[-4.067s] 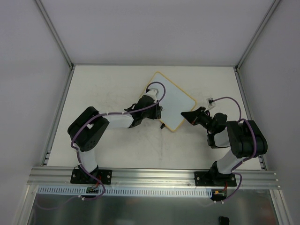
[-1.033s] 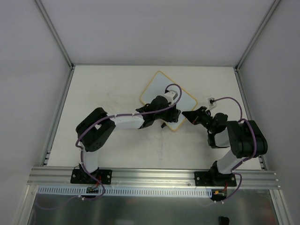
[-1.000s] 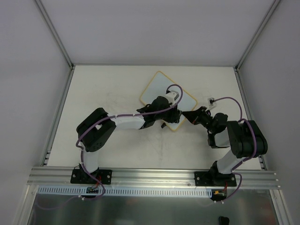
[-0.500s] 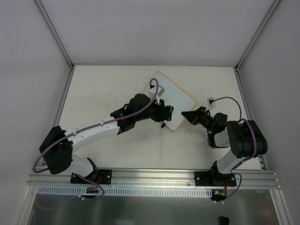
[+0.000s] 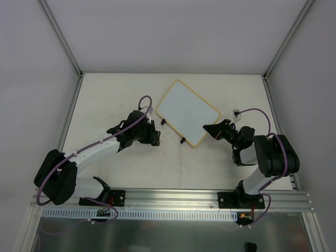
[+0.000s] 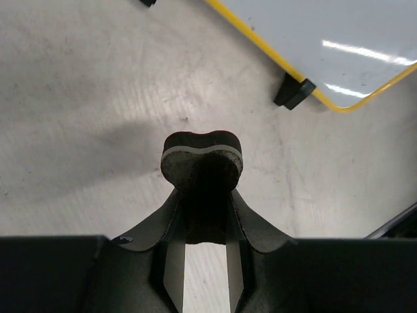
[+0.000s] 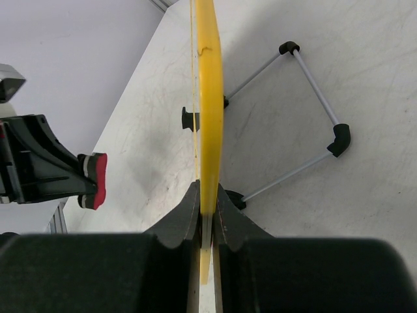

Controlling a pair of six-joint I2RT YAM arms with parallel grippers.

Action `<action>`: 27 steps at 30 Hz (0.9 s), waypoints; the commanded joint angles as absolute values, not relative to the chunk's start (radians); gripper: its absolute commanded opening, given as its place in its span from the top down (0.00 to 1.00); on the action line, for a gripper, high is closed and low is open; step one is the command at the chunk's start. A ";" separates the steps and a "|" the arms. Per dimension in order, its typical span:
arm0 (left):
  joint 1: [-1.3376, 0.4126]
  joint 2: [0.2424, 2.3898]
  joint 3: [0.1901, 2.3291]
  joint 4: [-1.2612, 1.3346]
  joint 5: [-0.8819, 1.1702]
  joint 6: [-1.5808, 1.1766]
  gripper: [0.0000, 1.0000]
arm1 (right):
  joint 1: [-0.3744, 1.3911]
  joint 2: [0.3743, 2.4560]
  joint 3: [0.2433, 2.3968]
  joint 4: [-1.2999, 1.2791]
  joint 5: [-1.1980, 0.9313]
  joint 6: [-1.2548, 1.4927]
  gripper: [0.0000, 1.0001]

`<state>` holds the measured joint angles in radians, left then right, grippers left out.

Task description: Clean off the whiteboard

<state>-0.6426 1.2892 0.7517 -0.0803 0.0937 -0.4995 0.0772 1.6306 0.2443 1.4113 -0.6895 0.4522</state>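
At the left, the left gripper (image 5: pixel 152 137) is seen low over the table (image 5: pixel 115 94), well apart from the near-left edge of the board, and its fingers are clamped on a small dark eraser (image 6: pixel 202 155) whose felt end juts out past the tips. To the right of it, the whiteboard (image 5: pixel 186 111) is placed near the middle of the table, turned at an angle, with 2 black feet along its near-left edge, 1 of them (image 6: pixel 294 92) just ahead of the eraser in the left wrist view. The writing face looks white and almost free of marks, so the wiping is judged to be largely done, though faint specks cannot be ruled out. Behind the board, a wire stand (image 7: pixel 317 91) is seen on the table. At the far right, the right gripper (image 5: pixel 210 129) is closed on the yellow frame midway along the board's near-right edge, with only a thin strip of edge caught between its fingers. That narrow hold is judged the main risk: if another pass is pressed hard, the board could be pivoted or pulled out of the clamp. The near foot could also be struck on an approach made too low, and the eraser could be twisted in its shallow hold.
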 commanded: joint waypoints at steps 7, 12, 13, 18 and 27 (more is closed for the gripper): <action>-0.609 1.360 0.721 -0.181 0.083 -0.523 1.00 | 0.097 1.651 0.245 1.532 -0.718 0.353 1.00; -0.615 1.423 0.822 -0.189 0.118 -0.519 1.00 | 0.097 1.652 0.245 1.532 -0.718 0.354 1.00; -0.620 1.436 0.842 -0.189 0.085 -0.514 1.00 | 0.097 1.651 0.245 1.532 -0.716 0.354 1.00; -0.634 1.489 0.991 -0.179 0.006 -0.474 1.00 | 0.097 1.651 0.245 1.532 -0.716 0.354 1.00; -0.722 1.701 1.248 -0.161 0.006 -0.402 1.00 | 0.097 1.652 0.247 1.532 -0.719 0.357 1.00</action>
<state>-0.6865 1.6321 1.1652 -0.1608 0.0212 -0.4557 0.0776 1.6310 0.2470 1.4097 -0.6930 0.4519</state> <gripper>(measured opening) 0.223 0.085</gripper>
